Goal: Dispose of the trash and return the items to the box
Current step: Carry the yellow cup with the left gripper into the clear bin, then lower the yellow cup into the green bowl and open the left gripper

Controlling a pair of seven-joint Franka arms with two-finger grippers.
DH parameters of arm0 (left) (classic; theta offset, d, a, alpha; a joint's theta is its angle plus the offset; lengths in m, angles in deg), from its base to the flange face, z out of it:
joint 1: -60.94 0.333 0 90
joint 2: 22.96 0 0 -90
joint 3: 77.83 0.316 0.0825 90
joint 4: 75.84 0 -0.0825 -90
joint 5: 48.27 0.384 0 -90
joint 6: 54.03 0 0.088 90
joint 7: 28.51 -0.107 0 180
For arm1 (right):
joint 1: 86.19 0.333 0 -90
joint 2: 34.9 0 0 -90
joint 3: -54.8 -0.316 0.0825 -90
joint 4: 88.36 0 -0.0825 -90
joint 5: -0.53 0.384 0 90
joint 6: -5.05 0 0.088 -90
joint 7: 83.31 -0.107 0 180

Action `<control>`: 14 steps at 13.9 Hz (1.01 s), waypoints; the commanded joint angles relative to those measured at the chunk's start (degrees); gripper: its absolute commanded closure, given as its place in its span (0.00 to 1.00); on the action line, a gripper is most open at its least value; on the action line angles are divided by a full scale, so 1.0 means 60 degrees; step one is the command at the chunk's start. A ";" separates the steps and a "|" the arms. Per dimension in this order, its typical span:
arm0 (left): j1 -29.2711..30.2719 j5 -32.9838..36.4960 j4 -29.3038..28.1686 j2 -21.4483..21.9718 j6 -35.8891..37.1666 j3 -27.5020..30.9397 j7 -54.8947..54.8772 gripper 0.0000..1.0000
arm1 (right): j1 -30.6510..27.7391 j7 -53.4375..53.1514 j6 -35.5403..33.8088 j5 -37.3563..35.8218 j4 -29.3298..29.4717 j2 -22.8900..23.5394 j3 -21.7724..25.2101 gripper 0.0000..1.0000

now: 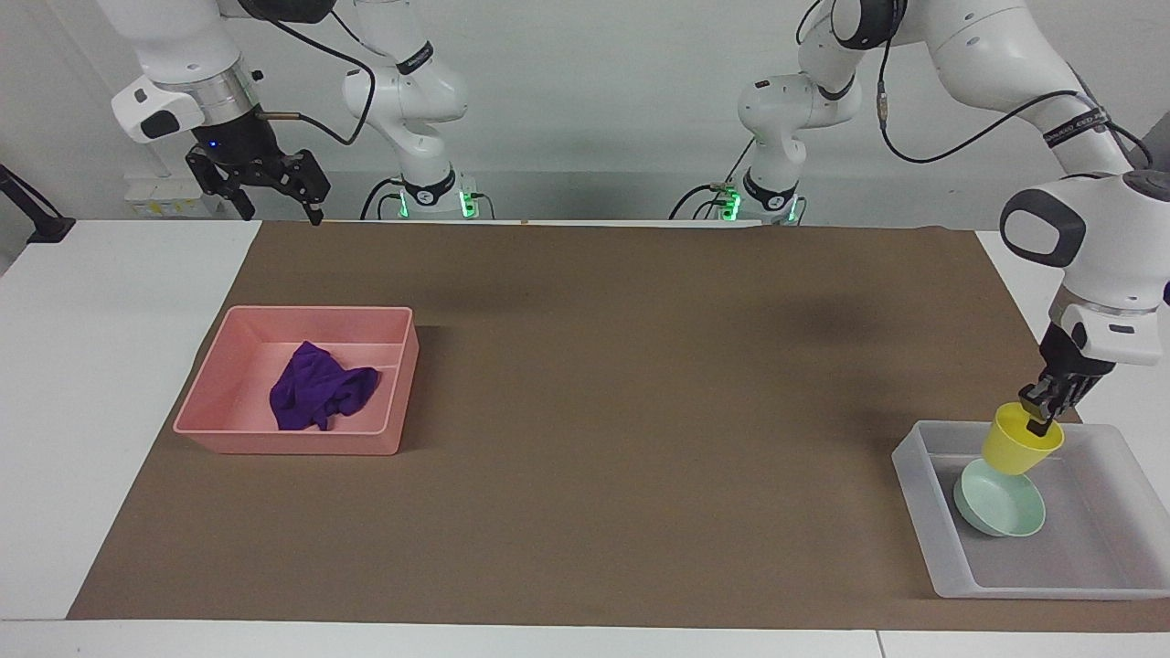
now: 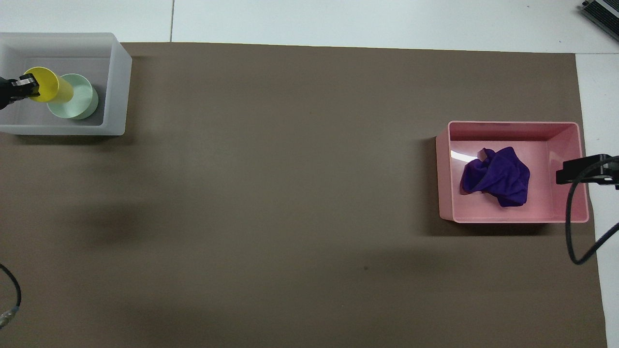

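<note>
My left gripper (image 1: 1040, 416) is shut on the rim of the yellow cup (image 1: 1019, 443) and holds it tilted over the translucent tray (image 1: 921, 512), just above the mint-green bowl (image 1: 1001, 507) that lies in the tray. From overhead the cup (image 2: 46, 85) overlaps the bowl (image 2: 77, 99) inside the tray (image 2: 116, 82), with the left gripper (image 2: 19, 88) at the picture's edge. The purple rag (image 1: 320, 388) lies crumpled in the pink bin (image 1: 283, 445), also seen from overhead (image 2: 498, 176). My right gripper (image 1: 279, 206) is open and empty, raised and waiting by the right arm's end of the table.
A brown mat (image 1: 594, 366) covers most of the white table. The pink bin (image 2: 442, 169) stands toward the right arm's end, the tray toward the left arm's end. A dark part of the right hand with a cable (image 2: 580, 171) overlaps the bin's edge from overhead.
</note>
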 commanded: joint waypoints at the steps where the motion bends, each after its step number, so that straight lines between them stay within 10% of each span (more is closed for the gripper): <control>1: 0.0141 -0.0023 0.0463 -0.0541 -0.0759 -0.0077 0.0013 1.00 | -0.0033 0.0146 0.0173 -0.0118 -0.0315 -0.0268 -0.0067 0.00; 8: 0.0155 -0.0023 -0.0490 -0.0454 -0.0998 -0.0077 0.0057 1.00 | -0.0033 0.0146 0.0158 -0.0118 -0.0315 -0.0268 -0.0082 0.00; 9: 0.0155 -0.0023 -0.0490 -0.0453 -0.0955 -0.0077 0.0057 0.92 | -0.0033 0.0146 0.0158 -0.0118 -0.0315 -0.0268 -0.0067 0.00; 12: 0.0112 -0.0008 -0.0403 -0.0453 -0.0823 -0.0077 -0.0001 0.27 | -0.0033 0.0146 0.0158 -0.0118 -0.0315 -0.0268 -0.0082 0.00; 14: 0.0010 -0.0008 -0.0315 -0.0366 -0.0663 -0.0077 -0.0001 0.22 | -0.0033 0.0131 0.0158 -0.0118 -0.0315 -0.0268 -0.0082 0.00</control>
